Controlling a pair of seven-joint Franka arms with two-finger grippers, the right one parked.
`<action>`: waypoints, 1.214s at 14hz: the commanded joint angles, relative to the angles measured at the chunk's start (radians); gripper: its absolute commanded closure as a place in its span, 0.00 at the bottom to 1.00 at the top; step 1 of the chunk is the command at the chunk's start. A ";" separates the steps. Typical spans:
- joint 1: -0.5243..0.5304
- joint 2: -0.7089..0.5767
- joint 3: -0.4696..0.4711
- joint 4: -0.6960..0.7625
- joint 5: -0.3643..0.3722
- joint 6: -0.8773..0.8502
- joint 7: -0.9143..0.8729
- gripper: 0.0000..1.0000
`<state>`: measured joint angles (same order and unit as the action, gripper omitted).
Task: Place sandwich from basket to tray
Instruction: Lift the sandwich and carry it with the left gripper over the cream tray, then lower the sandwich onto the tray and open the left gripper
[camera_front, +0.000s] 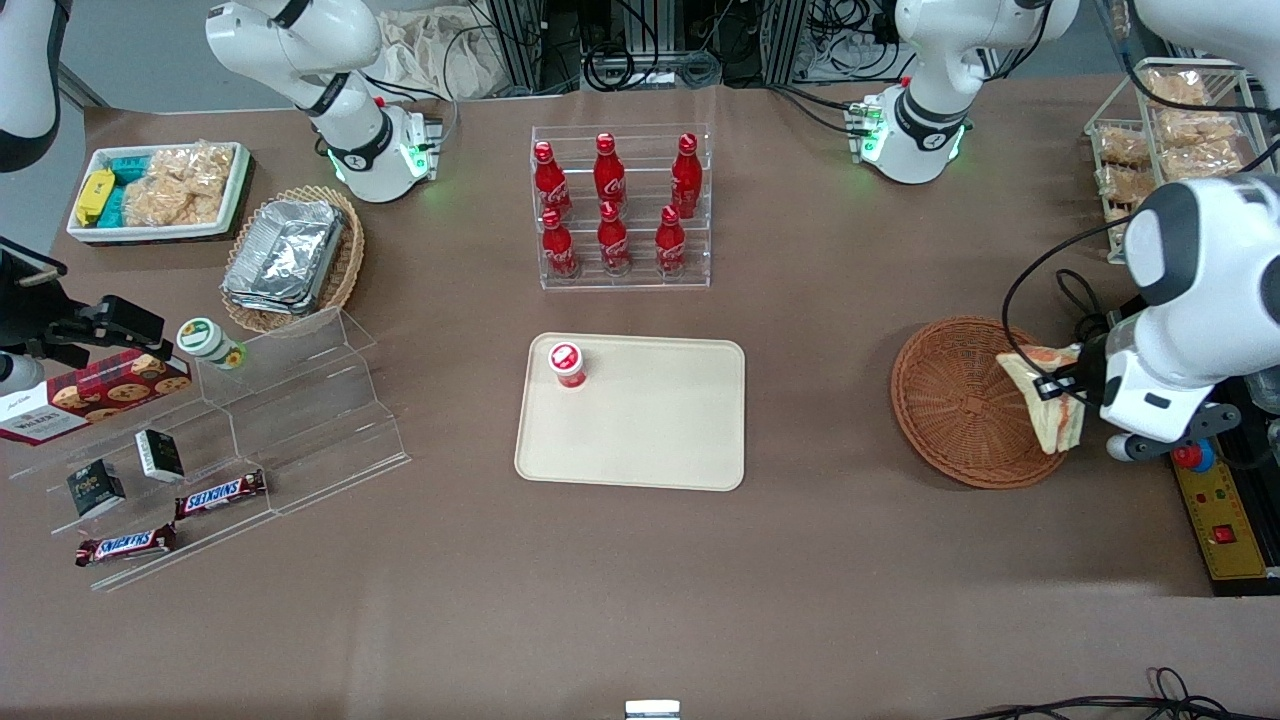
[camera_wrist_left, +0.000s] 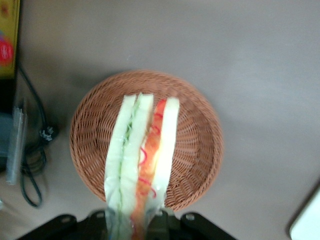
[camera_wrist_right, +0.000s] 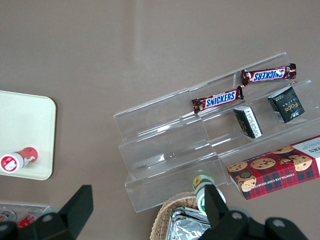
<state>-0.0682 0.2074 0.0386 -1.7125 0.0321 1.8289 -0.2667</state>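
The sandwich (camera_front: 1048, 398) is a tan bread wedge held in my left gripper (camera_front: 1062, 385), lifted above the reddish-brown woven basket (camera_front: 955, 400) at the working arm's end of the table. In the left wrist view the sandwich (camera_wrist_left: 142, 160) shows its red, green and white filling, hanging over the basket (camera_wrist_left: 195, 130), with the gripper (camera_wrist_left: 136, 222) shut on its end. The cream-beige tray (camera_front: 650, 440) lies at the table's middle with a small red-and-white cup (camera_front: 567, 364) standing on it.
A clear rack of red cola bottles (camera_front: 620, 205) stands farther from the front camera than the tray. A wire rack with snack bags (camera_front: 1165, 140) and a yellow control box (camera_front: 1220, 520) are near the working arm. Clear tiered shelves with snacks (camera_front: 220, 440) lie toward the parked arm's end.
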 joint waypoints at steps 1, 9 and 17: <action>-0.068 0.066 -0.066 0.183 0.008 -0.114 0.060 1.00; -0.362 0.380 -0.154 0.355 -0.004 0.030 -0.136 1.00; -0.472 0.576 -0.152 0.349 -0.006 0.296 -0.302 1.00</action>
<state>-0.5315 0.7716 -0.1232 -1.4033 0.0305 2.1385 -0.5284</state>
